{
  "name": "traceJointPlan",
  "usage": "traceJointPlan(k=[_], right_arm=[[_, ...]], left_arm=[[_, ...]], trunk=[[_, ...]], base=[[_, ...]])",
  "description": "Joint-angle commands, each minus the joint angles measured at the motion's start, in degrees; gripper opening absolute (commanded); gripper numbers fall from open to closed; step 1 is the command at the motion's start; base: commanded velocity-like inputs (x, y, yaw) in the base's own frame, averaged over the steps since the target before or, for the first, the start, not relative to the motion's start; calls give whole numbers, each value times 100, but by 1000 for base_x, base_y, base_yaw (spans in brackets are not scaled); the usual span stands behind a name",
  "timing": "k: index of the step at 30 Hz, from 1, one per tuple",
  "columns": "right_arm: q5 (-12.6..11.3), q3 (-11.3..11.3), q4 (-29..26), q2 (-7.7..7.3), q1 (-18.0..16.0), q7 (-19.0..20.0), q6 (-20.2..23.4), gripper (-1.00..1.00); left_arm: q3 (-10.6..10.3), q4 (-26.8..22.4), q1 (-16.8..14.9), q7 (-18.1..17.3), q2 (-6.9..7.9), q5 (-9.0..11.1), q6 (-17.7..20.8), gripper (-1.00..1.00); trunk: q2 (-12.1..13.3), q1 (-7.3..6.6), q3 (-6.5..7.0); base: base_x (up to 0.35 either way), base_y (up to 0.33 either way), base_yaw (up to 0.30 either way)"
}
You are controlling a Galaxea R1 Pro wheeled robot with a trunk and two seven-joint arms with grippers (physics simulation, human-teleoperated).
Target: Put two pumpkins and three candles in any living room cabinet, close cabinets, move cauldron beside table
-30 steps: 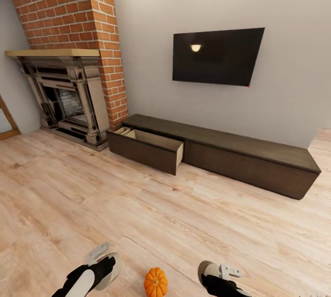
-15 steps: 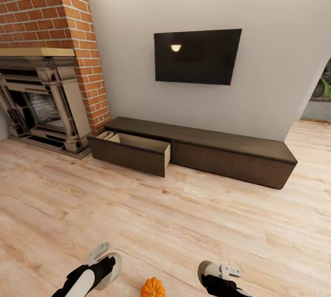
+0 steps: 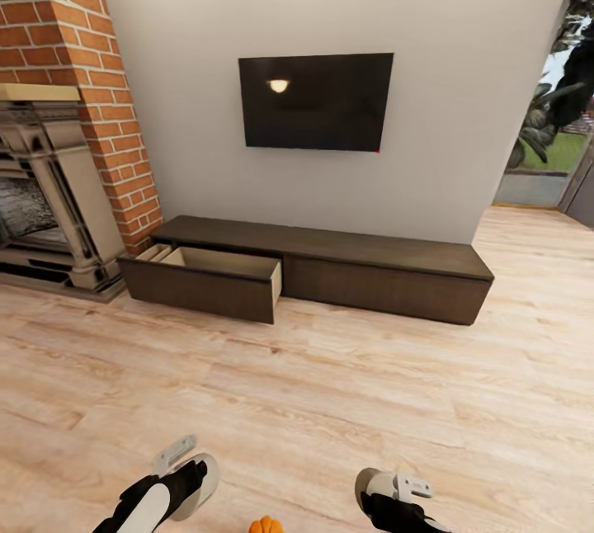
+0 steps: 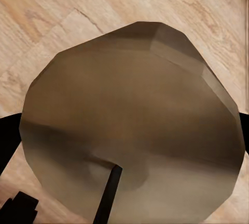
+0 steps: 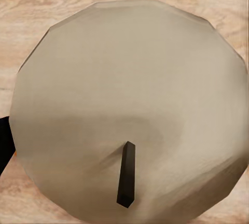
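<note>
We face a plain grey wall across the upper frame, with a pale plank floor (image 3: 330, 401) below it. Along the wall's foot, mid-frame, runs the cabinet (image 3: 330, 257), its long axis lying left to right and tilting slightly downward toward the right. Its left drawer (image 3: 206, 281) is pulled out toward us, showing a pale wood inside, presumably left that way to receive the task's things; the right-hand front sits flush. Above hangs a dark television (image 3: 316, 101), and a brick chimney with a fireplace (image 3: 45, 211) fills the left edge.

At the bottom edge we see one pumpkin (image 3: 266, 525), only its orange top peeking in at lower centre, on the floor between our two arms.

In each wrist view a candle is close against the camera, cream top and dark wick facing it, so each long axis points along the fingers: the left candle (image 4: 135, 125) and the right candle (image 5: 129, 109). We judge both are being carried to the drawer, but the fingers themselves are hidden, so we cannot tell their state.
</note>
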Motion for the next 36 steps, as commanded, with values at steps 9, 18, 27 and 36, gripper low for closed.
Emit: traceJointPlan(k=[9,18,27,36], right_arm=[[-57,48,-14,-8,-7,-54,15,-100],[-57,48,-14,-8,-5,-54,15,-100],[-57,55,-21,-8,-4,-54,15,-100],[-57,52,-21,-8,-6,-54,15,-100]], left_arm=[[-13,-12,-4,32,7,10,15,-100],[-13,-12,-4,32,7,10,15,-100],[-13,-12,-4,32,7,16,16,-100],[-13,-12,-4,34,10,19,15,-100]], trunk=[[-3,0,-6],[-3,0,-6],[-3,0,-6],[-3,0,-6]], base=[[77,6,-259],[22,0,-259],[0,137,-126],[19,283,-10]])
